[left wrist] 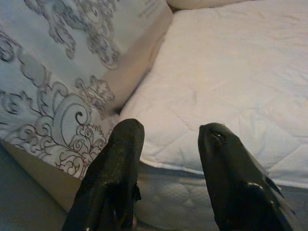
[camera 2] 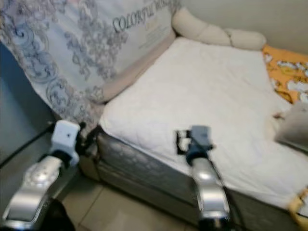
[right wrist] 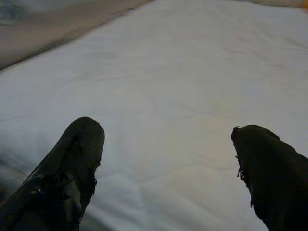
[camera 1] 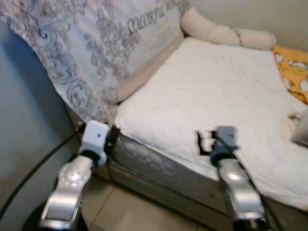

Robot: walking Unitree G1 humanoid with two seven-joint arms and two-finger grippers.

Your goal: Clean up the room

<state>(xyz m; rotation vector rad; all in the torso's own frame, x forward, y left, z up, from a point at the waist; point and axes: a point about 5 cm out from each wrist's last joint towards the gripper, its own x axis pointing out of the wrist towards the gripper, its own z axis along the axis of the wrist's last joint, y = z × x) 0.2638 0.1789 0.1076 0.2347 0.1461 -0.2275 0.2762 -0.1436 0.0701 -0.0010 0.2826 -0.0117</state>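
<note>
A: How far along did the tidying look?

B: Barely begun, I'd judge. The left gripper [left wrist: 171, 139] and right gripper [right wrist: 168, 139] hung with fingers spread and empty at the near edge of the white quilted mattress [camera 1: 216, 91], touching nothing.

A: What was left?

B: One patterned grey-white cover draped over the headboard on the left, two cream bolster pillows [camera 1: 226, 33] at the head, one orange printed cloth [camera 1: 293, 72] far right (a greyish thing beside it was too blurred to name)

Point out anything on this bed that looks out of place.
An orange cloth lies bunched at the far edge.
</note>
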